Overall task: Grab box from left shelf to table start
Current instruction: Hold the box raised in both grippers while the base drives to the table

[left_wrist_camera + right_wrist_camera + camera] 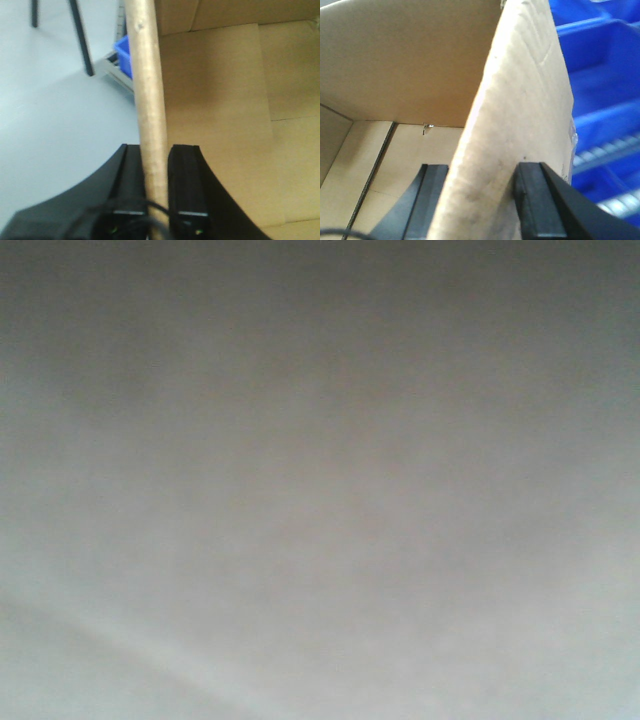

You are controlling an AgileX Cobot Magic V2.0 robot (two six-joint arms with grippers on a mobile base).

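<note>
In the left wrist view, the brown cardboard box (215,100) shows its open inside at the right. Its upright wall edge (145,75) runs down between the black fingers of my left gripper (157,150), which is shut on it. The right wrist view has the box (395,60) open at the left, with one wall (520,90) passing between the two fingers of my right gripper (482,170); both pads press against the cardboard. A blurred pale grey surface fills the front view and shows nothing more. I cannot pick out the left shelf with certainty.
Pale grey floor (50,125) lies left of the box, crossed by two black legs (82,40). A blue bin (124,55) sits on a grey rail beyond the wall. Several blue bins (605,75) on silvery rails (610,155) stand close to the right of the box.
</note>
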